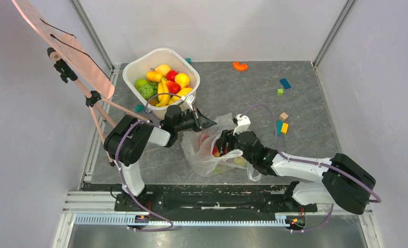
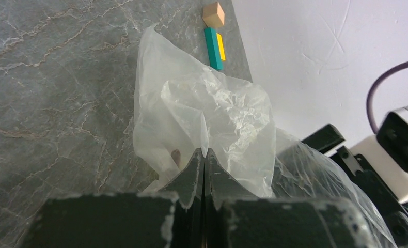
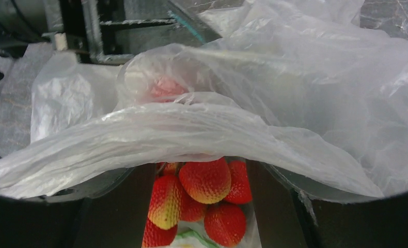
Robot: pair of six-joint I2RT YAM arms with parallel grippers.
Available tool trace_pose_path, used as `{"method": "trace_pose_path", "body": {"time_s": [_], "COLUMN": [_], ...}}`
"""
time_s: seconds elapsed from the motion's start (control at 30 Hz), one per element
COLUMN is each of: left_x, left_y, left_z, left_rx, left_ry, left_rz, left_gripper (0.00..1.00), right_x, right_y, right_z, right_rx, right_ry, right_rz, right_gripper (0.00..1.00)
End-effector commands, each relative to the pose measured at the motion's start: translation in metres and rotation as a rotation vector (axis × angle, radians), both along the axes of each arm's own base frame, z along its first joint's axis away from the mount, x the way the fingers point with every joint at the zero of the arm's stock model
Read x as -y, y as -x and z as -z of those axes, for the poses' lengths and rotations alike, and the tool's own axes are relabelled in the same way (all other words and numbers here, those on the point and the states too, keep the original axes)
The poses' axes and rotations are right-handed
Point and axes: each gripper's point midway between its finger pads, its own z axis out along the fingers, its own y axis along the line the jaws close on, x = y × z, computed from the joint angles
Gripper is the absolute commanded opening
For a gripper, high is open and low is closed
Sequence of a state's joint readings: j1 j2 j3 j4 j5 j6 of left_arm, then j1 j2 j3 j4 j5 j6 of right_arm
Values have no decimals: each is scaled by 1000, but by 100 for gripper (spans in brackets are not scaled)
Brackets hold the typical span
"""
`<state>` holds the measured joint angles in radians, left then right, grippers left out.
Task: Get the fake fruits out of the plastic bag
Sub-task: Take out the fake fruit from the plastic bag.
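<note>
L end effector pinches plastic bag, prob.; R end effector spread astride fake fruits.

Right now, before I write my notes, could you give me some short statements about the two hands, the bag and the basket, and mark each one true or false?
1. The left hand is shut on the film of the plastic bag. True.
2. The right hand is closed tight. False: its fingers stand apart, with red fruits between them.
3. The plastic bag is empty. False: the red fruits lie inside it.
4. The white basket holds bananas and other fruit. True.
5. The tan cube is inside the bag. False: it lies on the table, to the right of the bag in the top view.
</note>
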<state>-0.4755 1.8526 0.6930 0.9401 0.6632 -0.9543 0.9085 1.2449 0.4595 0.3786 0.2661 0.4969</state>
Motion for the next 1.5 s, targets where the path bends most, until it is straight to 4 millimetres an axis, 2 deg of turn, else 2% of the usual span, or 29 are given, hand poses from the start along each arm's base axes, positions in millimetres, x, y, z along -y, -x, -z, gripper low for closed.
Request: {"method": "trace_pose_path", "body": {"time_s": [0.0,0.33,0.6,0.77,0.97,1.07,1.2,1.27,1.47], "left_x": [9,16,18,19,19,18,18,17,9], "left_y": [4,6,10,11,11,12,11,9,4], "left_z": [-15,-10,-4,-4,-4,-3,-3,-3,-1], "left_rx": [17,4,-3,-1,3,5,7,4,-11], "left_ry": [75,91,67,68,65,64,63,63,68], "left_rz": [50,85,100,108,109,109,104,92,48], "left_gripper": [2,2,2,2,2,2,2,2,2], "right_x": [-7,-24,-28,-33,-37,-36,-30,-23,11], "right_y": [-17,-43,-56,-65,-71,-71,-67,-62,-38], "right_z": [-12,10,1,4,18,22,14,7,-10], "right_rx": [-12,-68,-24,-43,-84,-95,-69,-47,10], "right_ry": [-129,-156,-176,-178,-161,-155,-152,-143,-93], "right_rz": [69,53,40,30,17,9,7,7,18], "right_gripper": [67,64,62,56,42,30,9,3,0]}}
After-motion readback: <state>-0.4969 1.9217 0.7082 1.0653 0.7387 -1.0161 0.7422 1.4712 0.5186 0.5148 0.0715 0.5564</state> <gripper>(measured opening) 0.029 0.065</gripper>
